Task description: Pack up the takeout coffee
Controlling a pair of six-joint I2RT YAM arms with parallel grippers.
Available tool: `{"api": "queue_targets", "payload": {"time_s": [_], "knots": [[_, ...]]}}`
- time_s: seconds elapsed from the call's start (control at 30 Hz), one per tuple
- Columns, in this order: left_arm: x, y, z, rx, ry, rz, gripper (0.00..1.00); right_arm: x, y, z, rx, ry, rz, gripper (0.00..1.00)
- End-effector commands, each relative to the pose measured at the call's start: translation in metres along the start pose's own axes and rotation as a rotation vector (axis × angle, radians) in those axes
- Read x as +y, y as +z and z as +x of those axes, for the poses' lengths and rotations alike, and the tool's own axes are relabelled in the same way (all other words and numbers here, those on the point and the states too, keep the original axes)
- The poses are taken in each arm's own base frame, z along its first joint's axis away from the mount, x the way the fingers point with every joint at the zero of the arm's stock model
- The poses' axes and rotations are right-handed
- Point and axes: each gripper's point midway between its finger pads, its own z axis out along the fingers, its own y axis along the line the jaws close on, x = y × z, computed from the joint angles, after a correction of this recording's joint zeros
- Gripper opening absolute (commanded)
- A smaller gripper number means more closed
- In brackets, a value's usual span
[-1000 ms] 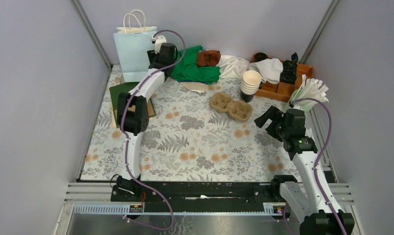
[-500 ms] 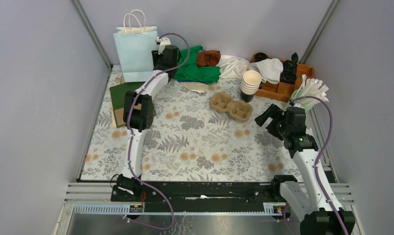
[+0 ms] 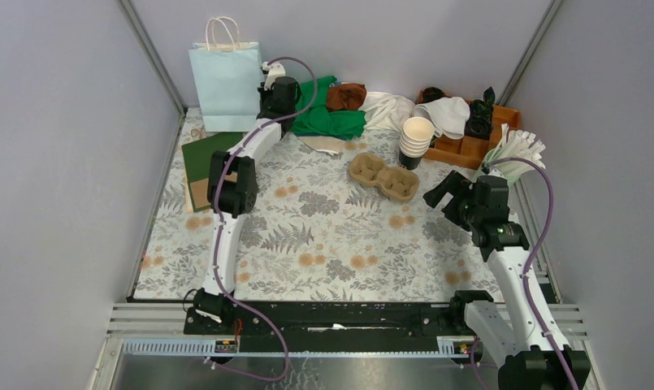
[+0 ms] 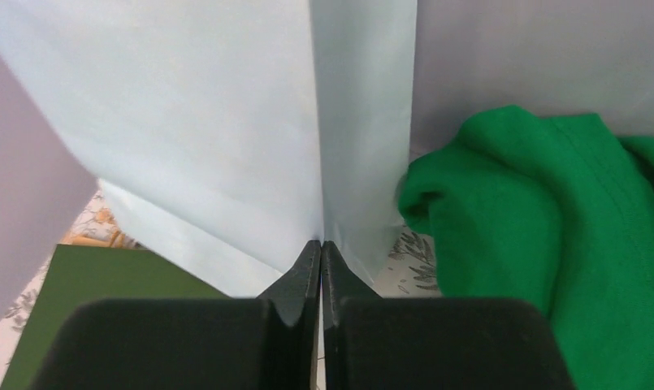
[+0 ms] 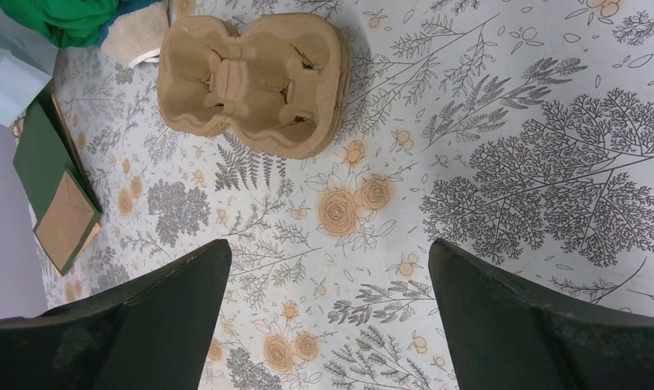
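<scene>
At the worktop's point(image 3: 331, 236) far-left corner | left tool point(image 4: 321, 248) clenched, tips against the bag's point(image 4: 210, 122) corner fold; I couldn't tell whether paper was pinched | right tool point(image 5: 329, 248) released, hovering over the worktop near the tray point(image 5: 254, 77) | coffee: I couldn't tell where it was.

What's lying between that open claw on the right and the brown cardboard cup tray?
Only bare flowered tablecloth lies between the right gripper and the cup tray. The right wrist view shows it best.
</scene>
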Motion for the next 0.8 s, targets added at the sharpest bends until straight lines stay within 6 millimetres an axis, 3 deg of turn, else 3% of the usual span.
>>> {"api": "queue_targets", "payload": {"time_s": [0.0, 0.23, 0.53, 0.77], "knots": [[0.017, -0.028, -0.052, -0.110, -0.046, -0.060, 0.00, 0.019, -0.012, -0.018, -0.042, 0.001, -0.055, 0.99], [0.036, -0.110, -0.071, -0.167, -0.099, -0.038, 0.00, 0.038, -0.016, -0.020, 0.016, 0.001, -0.112, 0.96], [0.053, -0.202, -0.026, -0.067, -0.250, 0.179, 0.00, 0.081, -0.025, -0.027, 0.054, -0.034, -0.225, 0.86], [0.053, -0.261, 0.039, 0.051, -0.358, 0.429, 0.00, 0.146, -0.020, -0.010, 0.122, -0.141, -0.318, 0.80]]}}
